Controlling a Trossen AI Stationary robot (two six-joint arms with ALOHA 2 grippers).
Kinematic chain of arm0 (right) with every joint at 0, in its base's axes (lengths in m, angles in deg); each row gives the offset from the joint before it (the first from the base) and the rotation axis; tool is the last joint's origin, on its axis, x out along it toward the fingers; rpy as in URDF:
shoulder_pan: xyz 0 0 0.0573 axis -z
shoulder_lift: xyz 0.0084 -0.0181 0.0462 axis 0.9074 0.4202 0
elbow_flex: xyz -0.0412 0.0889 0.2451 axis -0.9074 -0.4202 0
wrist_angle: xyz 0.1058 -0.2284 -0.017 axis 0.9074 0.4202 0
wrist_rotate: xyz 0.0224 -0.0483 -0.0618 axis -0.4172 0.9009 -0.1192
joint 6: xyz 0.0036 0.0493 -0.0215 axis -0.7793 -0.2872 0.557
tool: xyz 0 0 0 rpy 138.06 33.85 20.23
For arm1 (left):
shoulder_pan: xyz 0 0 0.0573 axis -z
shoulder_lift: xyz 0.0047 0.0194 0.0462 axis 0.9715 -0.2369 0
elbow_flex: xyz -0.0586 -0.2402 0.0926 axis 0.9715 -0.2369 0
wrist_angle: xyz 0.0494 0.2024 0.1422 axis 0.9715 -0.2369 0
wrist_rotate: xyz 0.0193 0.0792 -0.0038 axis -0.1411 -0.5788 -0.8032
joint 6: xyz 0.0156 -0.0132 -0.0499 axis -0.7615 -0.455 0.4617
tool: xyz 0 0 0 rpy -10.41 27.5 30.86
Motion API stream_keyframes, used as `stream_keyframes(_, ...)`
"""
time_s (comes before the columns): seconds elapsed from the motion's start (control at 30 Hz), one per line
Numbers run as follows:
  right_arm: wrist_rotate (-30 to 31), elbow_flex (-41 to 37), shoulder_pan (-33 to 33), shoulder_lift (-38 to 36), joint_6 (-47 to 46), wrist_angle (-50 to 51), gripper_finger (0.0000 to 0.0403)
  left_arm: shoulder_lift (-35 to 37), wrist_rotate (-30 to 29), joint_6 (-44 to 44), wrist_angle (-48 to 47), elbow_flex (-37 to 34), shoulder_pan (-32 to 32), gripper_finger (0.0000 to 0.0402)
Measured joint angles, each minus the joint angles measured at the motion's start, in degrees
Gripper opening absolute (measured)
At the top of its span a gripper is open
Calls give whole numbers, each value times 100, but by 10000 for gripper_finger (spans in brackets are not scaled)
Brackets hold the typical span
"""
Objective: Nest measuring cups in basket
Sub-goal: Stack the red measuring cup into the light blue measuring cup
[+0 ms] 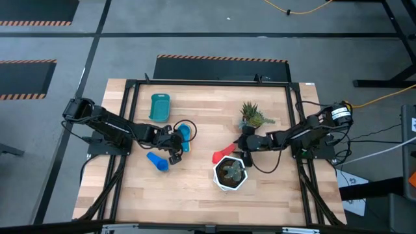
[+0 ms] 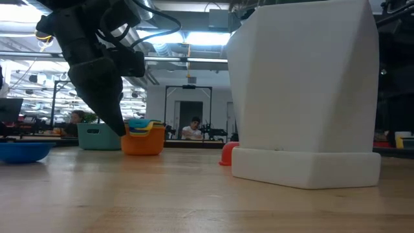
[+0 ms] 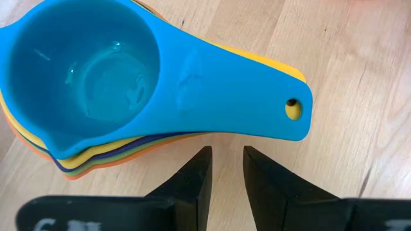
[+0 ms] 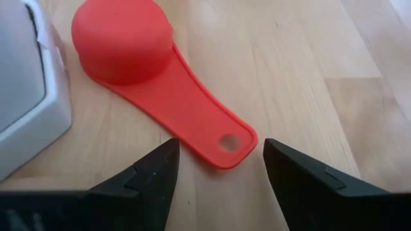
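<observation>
A nested stack of measuring cups (image 3: pixel 96 83), light blue on top with yellow, dark blue, green and orange rims below, rests on the table (image 1: pixel 195 195). My left gripper (image 3: pixel 226 151) stands just short of the stack's handles, fingers slightly open with nothing between them. A red cup (image 4: pixel 122 38) lies mouth down beside the white pot. My right gripper (image 4: pixel 219 142) is open, one finger on each side of the red handle's free end, touching nothing. A dark blue cup (image 1: pixel 156 160) lies alone, and the teal basket (image 1: pixel 159 107) stands at the far left.
The white hexagonal pot (image 1: pixel 231 172) with a plant stands right next to the red cup (image 1: pixel 224 154), and it fills the right of the low view. A second spiky green plant (image 1: pixel 253 117) stands behind my right gripper (image 1: pixel 239 148). Bare wood lies along the near edge.
</observation>
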State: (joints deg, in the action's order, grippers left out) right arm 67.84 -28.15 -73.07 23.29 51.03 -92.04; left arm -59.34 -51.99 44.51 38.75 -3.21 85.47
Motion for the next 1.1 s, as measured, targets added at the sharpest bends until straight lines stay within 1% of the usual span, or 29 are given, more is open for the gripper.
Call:
stream_keyframes(0.23,-49,0,83,0,289,-14,232,0,2,0,1,0,0,82)
stream_keyframes(0.53,-916,4,512,136,300,-177,232,0,2,0,2,0,2,82)
stream_keyframes(0.7,-955,4,516,268,551,-486,232,0,1,1,2,0,1,82)
stream_keyframes(1.1,-1028,4,514,295,532,-632,232,0,0,1,4,0,0,82)
